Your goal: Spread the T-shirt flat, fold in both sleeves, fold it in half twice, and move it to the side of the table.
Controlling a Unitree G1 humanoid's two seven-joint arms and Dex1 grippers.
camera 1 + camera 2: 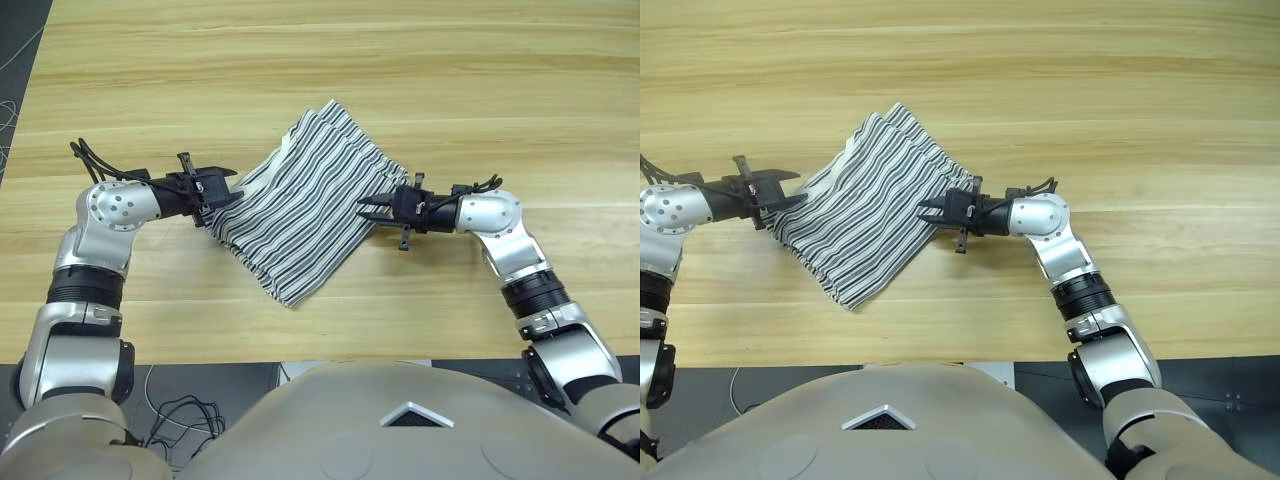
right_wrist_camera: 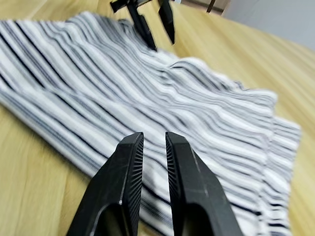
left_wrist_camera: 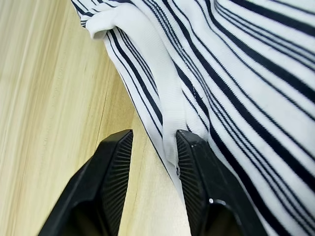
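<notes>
Item: T-shirt (image 1: 310, 215), black-and-white striped, folded into a compact, roughly square packet. It lies flat near the middle of the tabletop (image 1: 450, 80), turned diagonally, with one corner towards the far side and one towards the near edge. Several layers are stacked at its edges.

Detail: a plain white ribbed band (image 3: 157, 73) runs along the packet's left edge, lying on top of the striped cloth.

Left pincer (image 1: 225, 190): at the packet's left edge, low over the wood. It is moderately wide. One finger (image 3: 197, 167) touches the ribbed edge of the cloth and the other (image 3: 115, 167) stands over bare wood. The cloth edge lies just inside the gap, not clamped.

Right pincer (image 1: 365, 208): at the packet's right edge, pointing across the stripes towards the left arm. Its gap is narrow, with nothing between the fingers.

Surface: light wood-grain tabletop, planks running side to side.
</notes>
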